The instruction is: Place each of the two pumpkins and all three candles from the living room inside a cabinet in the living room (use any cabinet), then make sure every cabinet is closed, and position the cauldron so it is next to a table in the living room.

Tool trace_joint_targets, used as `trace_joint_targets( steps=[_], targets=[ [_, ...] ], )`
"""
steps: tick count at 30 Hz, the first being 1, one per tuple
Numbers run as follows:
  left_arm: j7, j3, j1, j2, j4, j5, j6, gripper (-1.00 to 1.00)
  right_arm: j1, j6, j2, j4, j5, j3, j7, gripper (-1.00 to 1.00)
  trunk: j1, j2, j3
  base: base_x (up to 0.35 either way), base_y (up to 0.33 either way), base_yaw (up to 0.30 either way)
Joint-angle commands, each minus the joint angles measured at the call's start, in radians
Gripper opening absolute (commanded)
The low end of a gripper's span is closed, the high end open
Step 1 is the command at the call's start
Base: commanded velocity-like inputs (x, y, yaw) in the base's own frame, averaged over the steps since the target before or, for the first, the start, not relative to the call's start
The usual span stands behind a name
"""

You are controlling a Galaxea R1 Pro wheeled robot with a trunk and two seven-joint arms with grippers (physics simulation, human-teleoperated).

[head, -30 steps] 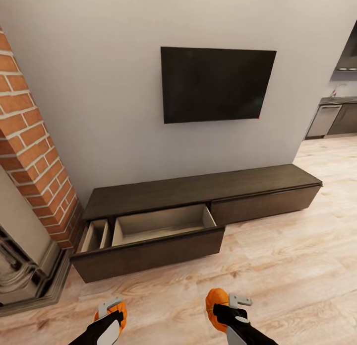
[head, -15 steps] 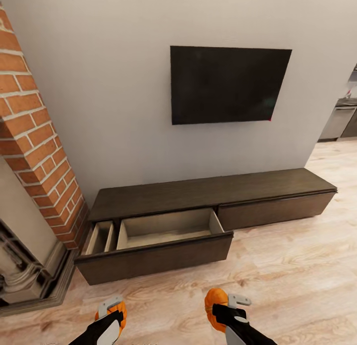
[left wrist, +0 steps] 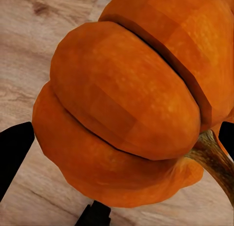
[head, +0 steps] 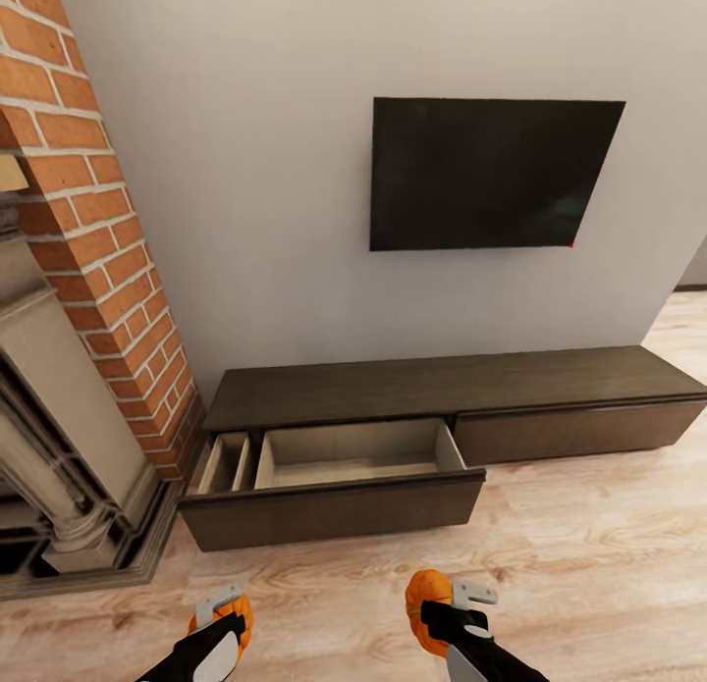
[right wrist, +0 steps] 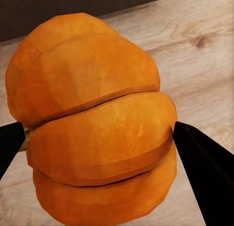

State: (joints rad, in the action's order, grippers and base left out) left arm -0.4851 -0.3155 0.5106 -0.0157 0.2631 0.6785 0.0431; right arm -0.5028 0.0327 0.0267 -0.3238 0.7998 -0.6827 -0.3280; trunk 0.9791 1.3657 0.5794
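Each gripper holds one small orange ribbed pumpkin over the wood floor. My left gripper (head: 228, 618) is shut on a pumpkin (head: 239, 615) at the bottom of the head view; the left wrist view shows that pumpkin (left wrist: 122, 104) between the black fingertips (left wrist: 14, 148). My right gripper (head: 447, 608) is shut on the other pumpkin (head: 427, 596), which sits between its fingers (right wrist: 202, 162) as a pumpkin (right wrist: 97, 123) in the right wrist view. Ahead, the long dark brown cabinet (head: 432, 383) runs along the wall, its left drawer (head: 334, 466) pulled open with a pale inside. The candles, cauldron and table are out of view.
A brick column (head: 108, 240) and a carved fireplace (head: 49, 446) stand to the left of the cabinet. A black TV (head: 486, 172) hangs on the wall above it. Wood floor (head: 589, 564) lies between me and the cabinet.
The whole view has swung left: cabinet and TV sit further right in frame, more fireplace shows, and the kitchen has left the view. Both grippers still hold their pumpkins.
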Motion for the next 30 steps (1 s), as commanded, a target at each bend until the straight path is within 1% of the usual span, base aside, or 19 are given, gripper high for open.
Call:
trace_joint_targets(
  steps=[1,3,5,7,9,10,11,12,13,14,15,16,17,18,20,21,25,28,30],
  targets=[
    [-0.010,-0.008,0.000,0.001,0.005,0.006,0.007,-1.00,-0.001,0.002,-0.001,-0.002,0.010,-0.008,-0.007,-1.00,-0.004,-0.007,-0.002,0.000,0.000,0.003],
    [-0.011,-0.008,0.001,0.001,0.011,0.008,0.017,-1.00,-0.001,-0.013,-0.002,-0.012,0.010,-0.007,-0.009,-1.00,-0.012,-0.021,-0.009,0.000,0.000,0.001],
    [-0.012,-0.010,0.002,0.002,0.025,0.012,0.043,-1.00,0.000,-0.071,-0.002,-0.017,0.010,-0.007,-0.011,-1.00,-0.019,-0.035,-0.015,0.000,0.000,0.000],
    [-0.012,-0.009,0.004,0.004,0.097,0.013,0.156,-1.00,0.000,-0.193,-0.002,-0.023,0.009,-0.003,-0.015,-1.00,-0.027,-0.049,-0.021,0.000,0.000,0.000],
    [-0.013,-0.003,0.004,0.011,0.224,0.013,0.334,-1.00,0.000,-0.306,-0.003,-0.060,0.010,0.001,-0.019,-1.00,-0.035,-0.063,-0.027,0.000,0.000,0.000],
    [-0.014,0.007,0.005,0.020,0.336,0.012,0.484,-1.00,0.000,-0.393,-0.003,-0.125,0.013,0.004,-0.031,-1.00,-0.038,-0.070,-0.030,0.000,0.000,0.000],
    [-0.014,0.029,0.004,0.036,0.443,0.013,0.611,-1.00,0.000,-0.483,-0.003,-0.215,0.018,0.009,-0.058,-1.00,-0.042,-0.077,-0.034,0.000,0.000,0.000],
    [-0.015,0.067,0.004,0.052,0.537,0.012,0.705,-1.00,0.000,-0.574,-0.002,-0.321,0.024,0.026,-0.103,-1.00,-0.046,-0.084,-0.037,0.000,0.000,0.000],
    [-0.016,0.108,0.004,0.061,0.609,0.012,0.772,-1.00,0.000,-0.654,-0.002,-0.425,0.027,0.067,-0.156,-1.00,-0.050,-0.091,-0.040,0.000,0.000,0.000],
    [-0.016,0.134,0.003,0.064,0.648,0.012,0.813,-1.00,0.000,-0.704,-0.002,-0.493,0.028,0.104,-0.194,-1.00,-0.054,-0.098,-0.043,0.000,0.000,0.000],
    [-0.016,0.160,0.003,0.066,0.687,0.010,0.857,-1.00,0.000,-0.764,-0.002,-0.567,0.028,0.150,-0.238,-1.00,-0.058,-0.105,-0.046,0.000,0.000,0.000],
    [-0.016,0.191,0.003,0.068,0.746,0.005,0.909,-1.00,0.000,-0.868,-0.002,-0.696,0.028,0.222,-0.308,-1.00,-0.061,-0.112,-0.049,0.000,0.000,0.000],
    [-0.016,0.202,0.003,0.069,0.777,0.002,0.927,-1.00,0.000,-0.924,-0.002,-0.773,0.028,0.258,-0.341,-1.00,-0.065,-0.119,-0.052,0.000,0.000,0.000],
    [-0.017,0.206,0.003,0.069,0.798,0.002,0.936,-1.00,0.000,-0.966,-0.001,-0.840,0.028,0.280,-0.362,-1.00,-0.069,-0.126,-0.056,0.000,0.000,0.000],
    [-0.021,0.210,0.005,0.070,0.817,-0.001,0.942,-1.00,0.000,-1.019,0.001,-0.933,0.028,0.296,-0.401,-1.00,-0.077,-0.140,-0.062,0.000,0.000,0.000],
    [-0.031,0.211,0.006,0.072,0.821,-0.002,0.943,-1.00,0.000,-1.029,0.002,-0.955,0.029,0.299,-0.422,-1.00,-0.081,-0.147,-0.065,0.000,0.000,0.000],
    [-0.122,0.217,0.009,0.099,0.863,0.012,0.944,-1.00,0.000,-1.038,0.002,-0.990,0.026,0.303,-0.484,-1.00,-0.096,-0.175,-0.077,0.000,0.000,0.000],
    [-0.146,0.213,0.009,0.094,0.913,0.015,0.945,-1.00,0.000,-1.038,0.000,-0.987,0.018,0.303,-0.493,-1.00,-0.107,-0.196,-0.087,0.000,0.000,0.000],
    [-0.150,0.215,0.008,0.092,0.921,0.017,0.945,-1.00,0.000,-1.038,-0.001,-0.989,0.016,0.303,-0.493,-1.00,-0.115,-0.210,-0.093,0.000,0.000,0.000]
  ],
)
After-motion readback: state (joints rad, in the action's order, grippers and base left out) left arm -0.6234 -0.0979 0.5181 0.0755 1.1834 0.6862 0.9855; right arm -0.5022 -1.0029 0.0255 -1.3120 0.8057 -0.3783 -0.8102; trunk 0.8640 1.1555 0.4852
